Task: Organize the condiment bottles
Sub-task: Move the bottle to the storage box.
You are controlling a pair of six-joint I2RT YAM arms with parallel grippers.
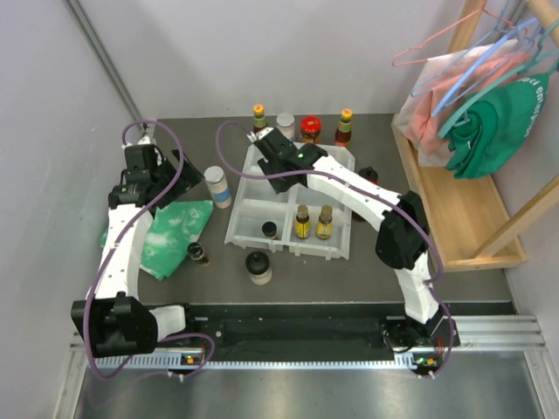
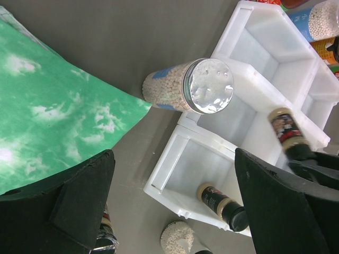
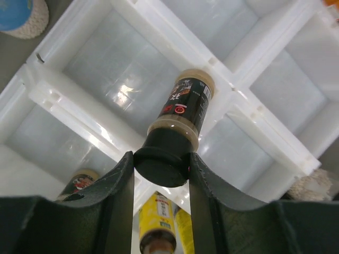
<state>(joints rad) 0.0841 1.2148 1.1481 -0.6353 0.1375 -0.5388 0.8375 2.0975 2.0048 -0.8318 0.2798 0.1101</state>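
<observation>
My right gripper (image 3: 161,165) is shut on the black cap of a small dark spice bottle (image 3: 184,108), which hangs over the back-left compartments of the white tray (image 3: 95,69). In the top view this gripper (image 1: 274,155) sits above the tray (image 1: 234,229). The tray's front compartments hold a black-capped bottle (image 1: 270,230) and two yellow bottles (image 1: 302,222). My left gripper (image 2: 175,206) is open and empty, left of a bead-filled jar with a silver lid (image 2: 212,85) that stands by the tray's left side (image 1: 217,186). Several more condiment bottles (image 1: 310,129) line the back.
A green-white cloth (image 1: 175,231) lies left of the tray. A tiny dark jar (image 1: 199,253) and a black-capped jar (image 1: 258,267) stand in front of the tray, and another black-capped bottle (image 1: 369,175) stands on its right. A wooden rack with hangers and cloths (image 1: 489,105) fills the right side.
</observation>
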